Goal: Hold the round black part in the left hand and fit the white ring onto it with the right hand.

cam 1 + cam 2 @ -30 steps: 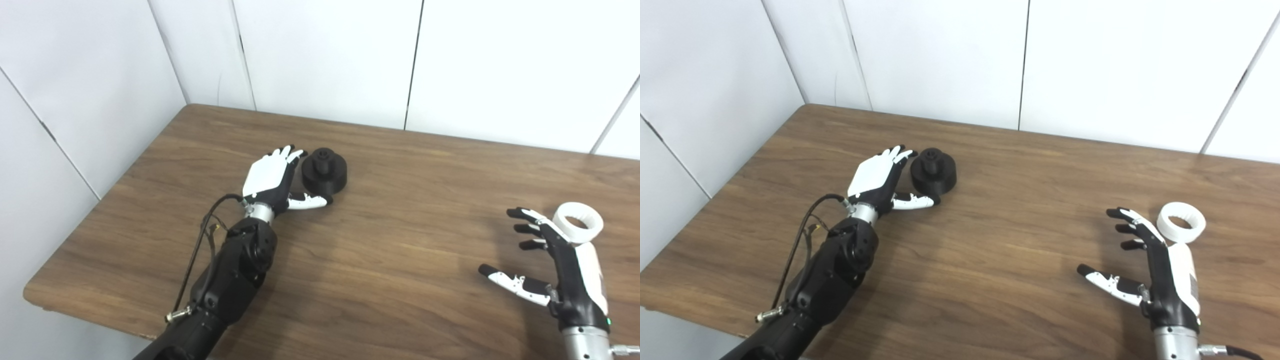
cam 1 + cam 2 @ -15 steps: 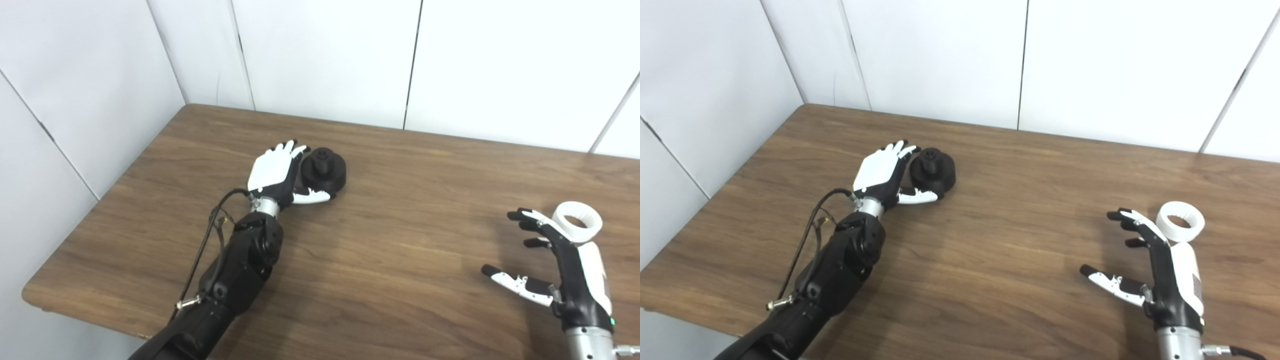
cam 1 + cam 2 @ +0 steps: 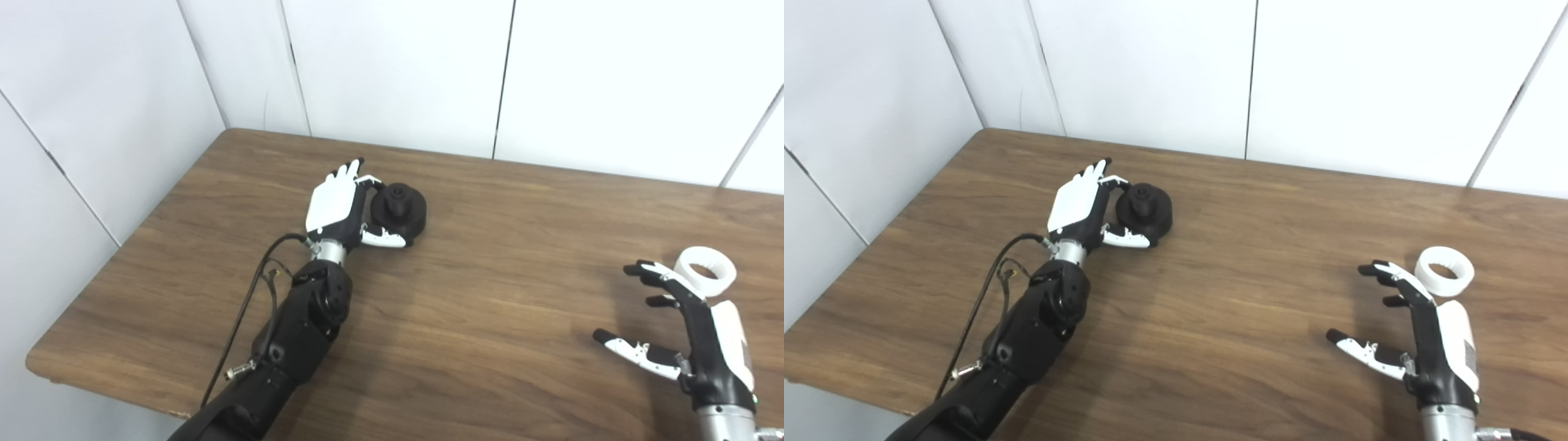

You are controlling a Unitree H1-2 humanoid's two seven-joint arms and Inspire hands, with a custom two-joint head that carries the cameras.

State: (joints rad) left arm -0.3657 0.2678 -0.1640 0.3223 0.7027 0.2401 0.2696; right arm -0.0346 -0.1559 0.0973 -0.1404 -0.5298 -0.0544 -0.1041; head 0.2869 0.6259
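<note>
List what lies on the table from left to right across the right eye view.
left hand → round black part → right hand → white ring

We look down from two head cameras set side by side, facing forward over the desk (image 3: 465, 343) toward the white wall panels (image 3: 392, 67). Both views share almost the same scene, only shifted a little sideways, from a middle distance.
</note>
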